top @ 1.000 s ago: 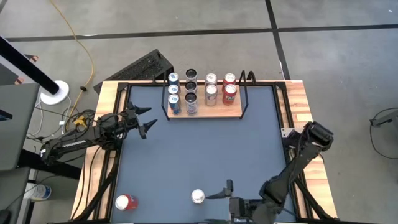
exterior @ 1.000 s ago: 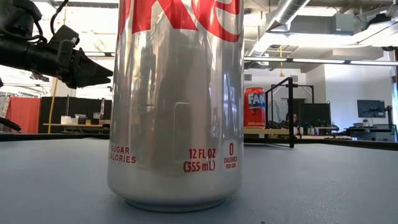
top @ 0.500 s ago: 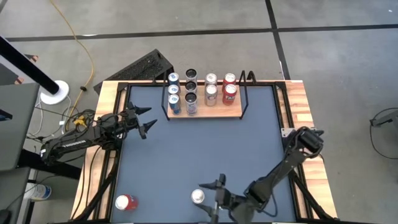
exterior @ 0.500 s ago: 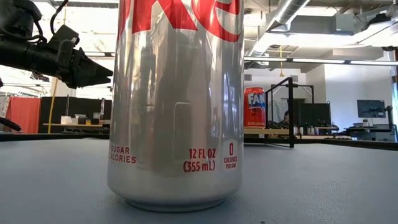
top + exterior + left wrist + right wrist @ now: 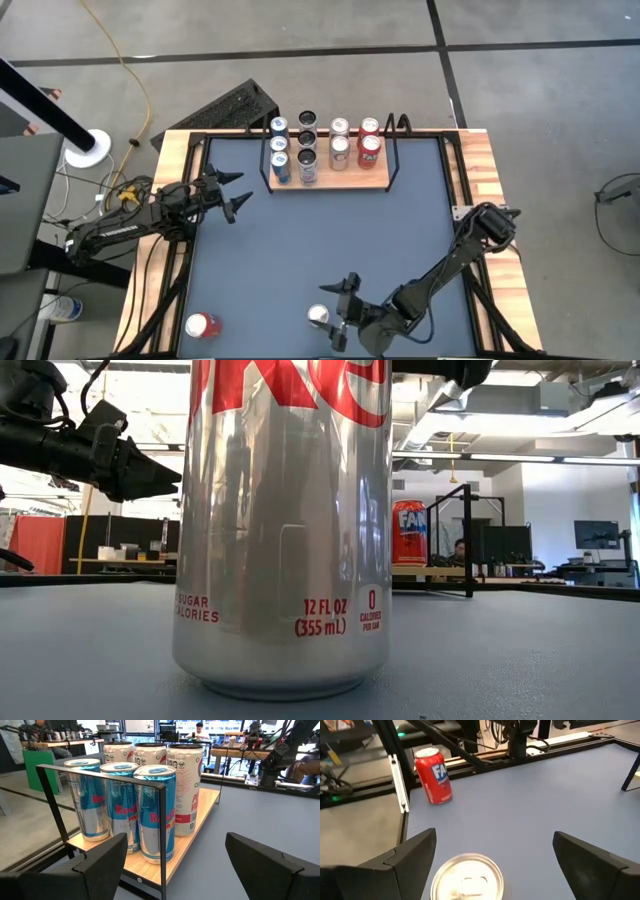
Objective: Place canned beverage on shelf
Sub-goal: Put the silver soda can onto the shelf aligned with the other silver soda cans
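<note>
Right gripper [image 5: 338,312] – fingers spread, empty | silver can [image 5: 318,316] upright just ahead, between the fingers, untouched | left gripper [image 5: 236,193] – spread, facing shelf [image 5: 330,181] cans

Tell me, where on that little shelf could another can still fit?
The shelf is crowded at its left: blue cans and dark cans stand three deep. The silver and red cans beside them stand two deep, leaving bare wood in front of them, toward the open blue tabletop.
</note>
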### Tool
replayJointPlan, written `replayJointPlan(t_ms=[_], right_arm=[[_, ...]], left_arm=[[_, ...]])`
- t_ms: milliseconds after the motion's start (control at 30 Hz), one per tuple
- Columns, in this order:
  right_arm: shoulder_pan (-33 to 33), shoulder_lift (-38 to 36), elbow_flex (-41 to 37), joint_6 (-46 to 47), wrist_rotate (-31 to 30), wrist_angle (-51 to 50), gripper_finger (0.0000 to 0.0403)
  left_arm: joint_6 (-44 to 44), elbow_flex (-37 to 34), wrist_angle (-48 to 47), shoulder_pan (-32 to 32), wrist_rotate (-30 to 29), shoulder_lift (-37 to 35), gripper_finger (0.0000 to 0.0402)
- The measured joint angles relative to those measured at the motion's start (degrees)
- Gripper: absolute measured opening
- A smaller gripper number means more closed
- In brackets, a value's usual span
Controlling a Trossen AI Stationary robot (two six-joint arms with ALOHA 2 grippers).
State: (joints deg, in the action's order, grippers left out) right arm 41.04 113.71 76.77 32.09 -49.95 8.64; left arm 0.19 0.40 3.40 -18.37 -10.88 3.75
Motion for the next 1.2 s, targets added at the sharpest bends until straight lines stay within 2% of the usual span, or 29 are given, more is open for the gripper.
replayJointPlan(t_ms=[233, 633, 1000, 1200], right_arm=[[0.98, 0.16, -0.03, 1.11, 1.00, -0.88, 0.0398], [1.50, 8.28, -0.13, -1.02, 0.52, 7.15, 0.0397], [1.57, 10.21, -0.13, -0.60, -1.55, 7.82, 0.0397], [1.57, 10.21, -0.13, -1.03, -2.74, 7.85, 0.0377]], left_arm=[[0.01, -0.01, 0.00, 0.01, 0.00, 0.00, 0.0327], [0.02, -0.01, 0.01, 0.01, -0.02, 0.00, 0.0327], [0.02, 0.00, 0.00, 0.02, 0.00, 0.00, 0.0327], [0.00, 0.00, 0.00, 0.00, 0.00, 0.00, 0.0327]])
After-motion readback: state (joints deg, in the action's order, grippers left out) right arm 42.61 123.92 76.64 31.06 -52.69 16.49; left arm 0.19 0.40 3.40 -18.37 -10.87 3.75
